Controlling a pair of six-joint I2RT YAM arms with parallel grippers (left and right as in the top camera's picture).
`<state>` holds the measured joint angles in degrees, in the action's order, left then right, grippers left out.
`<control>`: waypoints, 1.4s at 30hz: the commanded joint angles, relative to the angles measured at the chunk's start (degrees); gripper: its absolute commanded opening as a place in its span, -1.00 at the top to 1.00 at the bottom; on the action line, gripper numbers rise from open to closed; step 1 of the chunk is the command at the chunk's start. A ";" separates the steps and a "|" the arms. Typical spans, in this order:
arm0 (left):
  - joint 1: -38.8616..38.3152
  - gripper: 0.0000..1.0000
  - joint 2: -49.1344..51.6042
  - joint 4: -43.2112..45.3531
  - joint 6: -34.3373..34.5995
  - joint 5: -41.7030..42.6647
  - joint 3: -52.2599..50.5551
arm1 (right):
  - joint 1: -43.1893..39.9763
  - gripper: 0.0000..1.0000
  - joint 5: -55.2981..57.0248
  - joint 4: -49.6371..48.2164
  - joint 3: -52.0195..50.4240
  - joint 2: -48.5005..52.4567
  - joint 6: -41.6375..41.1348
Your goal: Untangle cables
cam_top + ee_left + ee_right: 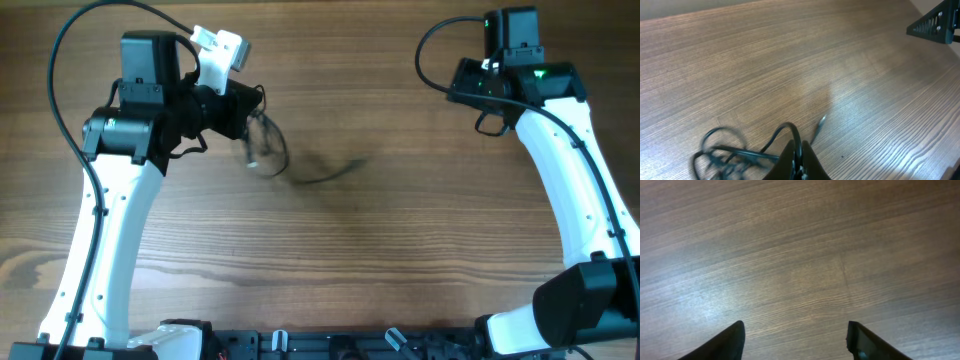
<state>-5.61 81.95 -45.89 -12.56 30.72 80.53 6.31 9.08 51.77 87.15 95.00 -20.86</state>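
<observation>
Closest in, the left tool (799, 150) has its fingers pinched tight together, and a thin black loop hangs in the air from the tips, so I'd say it is gripping one cord of the cables (725, 150). The rest of the bundle hangs just beside it above the wood, a smear of dark loops too blurred for me to count or follow. A little further out, one small plug (821, 120) hangs in the air near the tool. From above, the cables (265, 150) hang left of centre over the desk, right under the tool, with one cord stretching away towards the middle.

Well apart, across the desk at the far right, the right tool (795, 330) hangs with its fingers spread wide, holding nothing, only bare grain beneath it.

To my eye the step in hand is holding the tangle up in the air, with the left side as the anchor. The next move seems to call for the right arm to cross over, take a free end or another loop, and pull gently away so the tangle opens and does not tighten.
</observation>
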 commanded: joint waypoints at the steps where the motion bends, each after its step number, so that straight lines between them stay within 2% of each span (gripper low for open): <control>1: -0.46 0.92 -0.04 0.00 -0.72 4.66 0.04 | -0.17 -0.57 -5.09 0.15 0.90 0.44 1.01; 3: -1.03 0.92 -0.04 -0.13 -0.74 7.52 0.04 | -0.15 -0.59 -12.44 -0.24 0.87 0.44 3.82; 8: -6.43 0.92 -0.04 0.96 -2.08 8.81 0.04 | -0.17 -0.62 -46.05 0.59 0.85 0.44 26.97; 10: -8.98 0.92 -0.02 2.60 -2.21 8.70 0.04 | -0.17 -0.62 -50.18 1.66 0.79 0.44 29.81; 14: -12.63 0.91 0.13 9.25 -0.42 8.79 0.04 | 0.98 -0.55 -52.68 1.62 -2.03 0.44 33.83; 18: -12.98 0.91 0.24 12.81 1.44 8.22 0.04 | 3.21 -0.36 -53.20 1.75 -4.13 0.48 34.40; 24: -12.98 0.91 1.31 14.49 1.44 8.00 0.04 | 6.51 -0.35 -62.97 1.55 -4.15 0.48 37.55; 29: -12.98 0.92 1.42 15.72 1.46 8.02 0.04 | 10.60 -0.33 -61.55 -0.02 -4.15 0.48 37.13; 33: -12.96 0.92 1.42 15.74 1.46 7.98 0.04 | 11.91 -0.13 -55.28 -4.26 -4.15 0.59 31.98; 42: -12.50 0.92 1.42 16.83 1.46 8.02 0.04 | 11.91 -0.09 -55.01 -5.51 -4.26 3.08 30.73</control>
<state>-18.46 83.11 -29.91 -11.62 38.02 80.47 18.13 -46.19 46.61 83.33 96.60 10.72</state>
